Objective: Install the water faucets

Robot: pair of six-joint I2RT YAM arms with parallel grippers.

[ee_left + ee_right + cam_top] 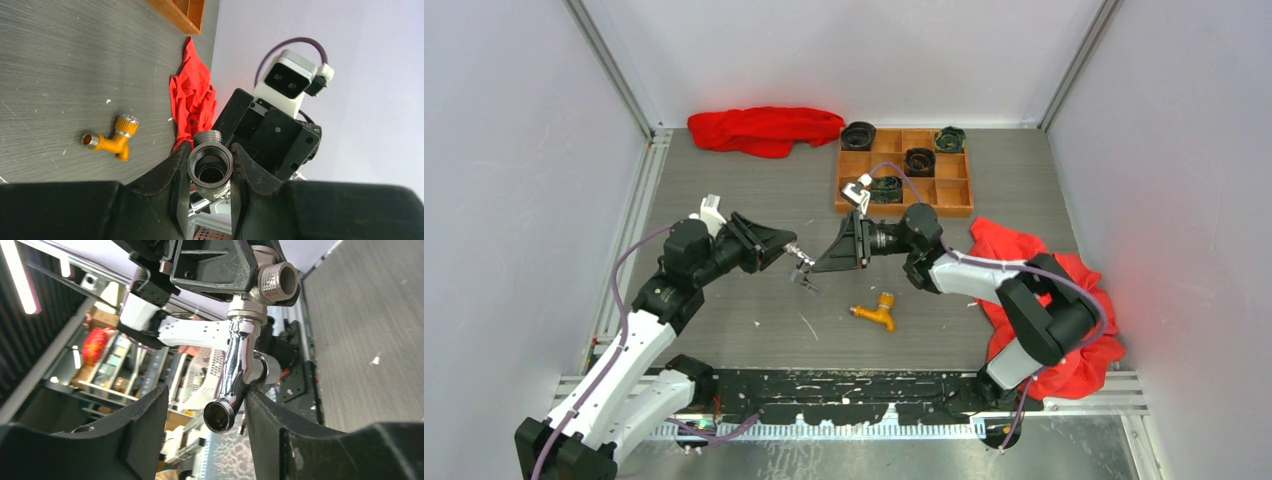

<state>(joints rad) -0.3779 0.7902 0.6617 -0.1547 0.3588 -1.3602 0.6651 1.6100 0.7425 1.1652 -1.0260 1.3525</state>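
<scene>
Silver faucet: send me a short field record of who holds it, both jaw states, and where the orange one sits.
silver faucet: gripped at its threaded body, held above the table
left gripper: shut on silver faucet
right gripper: open, jaws either side of the spout
orange faucet: lying on the table, untouched
tray: far side, dark round parts inside

both arms reach inward over the table's middle, wrists facing each other. left gripper [211, 146] clamps the silver faucet [239, 347]; right gripper [205, 392] jaws stand apart.
</scene>
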